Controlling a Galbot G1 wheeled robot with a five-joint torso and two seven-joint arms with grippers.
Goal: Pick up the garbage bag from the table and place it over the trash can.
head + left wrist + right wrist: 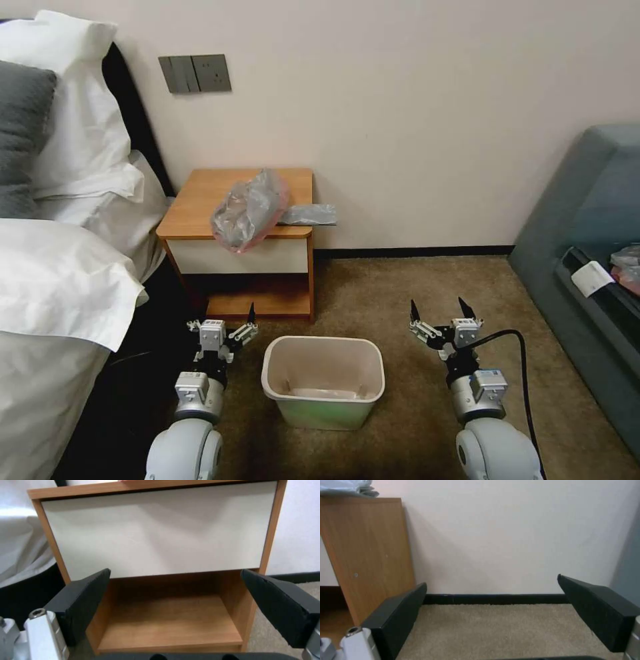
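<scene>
- While both arms wait low over the carpet point(400, 293), the garbage bag point(248, 210) lies crumpled on the table point(200, 200), well ahead of and above the left gripper point(223, 320); its lower edge droops over the front rim, and a grey tail hangs off the side nearest the right arm.
- Left gripper: fingers spread, holding nothing, pointed at the table's white drawer front point(160, 535) and the open wooden shelf point(170, 625) beneath.
- Right gripper point(440, 310): fingers spread, holding nothing, facing the pale wall point(520, 535) and dark skirting point(496, 599).
- Trash can point(323, 380): upright on the carpet between the two grippers, slightly nearer the robot.
- Room: a white-sheeted bed point(53, 287) flanks the left arm; a grey-blue sofa point(587, 220) flanks the right.
</scene>
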